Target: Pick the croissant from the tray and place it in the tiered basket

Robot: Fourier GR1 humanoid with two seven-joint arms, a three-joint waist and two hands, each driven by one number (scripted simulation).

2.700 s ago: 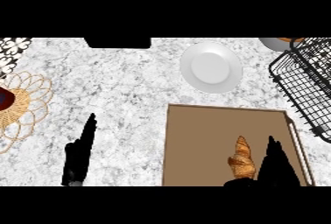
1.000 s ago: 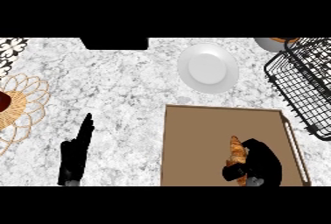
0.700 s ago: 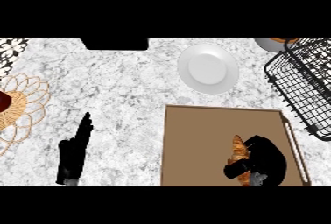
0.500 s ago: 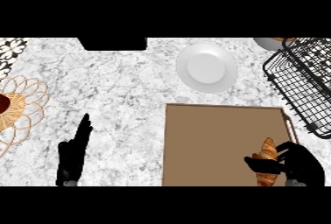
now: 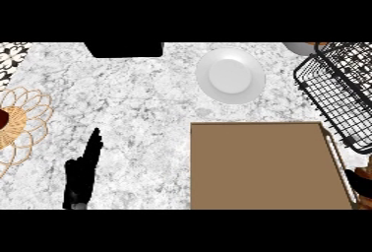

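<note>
Marble surface (image 5: 145, 98) carries the brown tray (image 5: 262, 165), bare at five o'clock, with the tiered basket (image 5: 338, 93) at two o'clock. Right hand (image 5: 363, 184) barely shows at four o'clock; its grip can't be told, though a brownish bit of croissant (image 5: 365, 173) seems there. Left hand (image 5: 83, 167) rests straight-fingered at eight o'clock. Judged mid-carry; next, lift toward the basket.

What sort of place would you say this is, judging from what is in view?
Most likely a kitchen counter: a speckled marble-like worktop carries a white plate, a brown tray and a black wire tiered basket. A woven placemat at the left edge fits that too.
</note>
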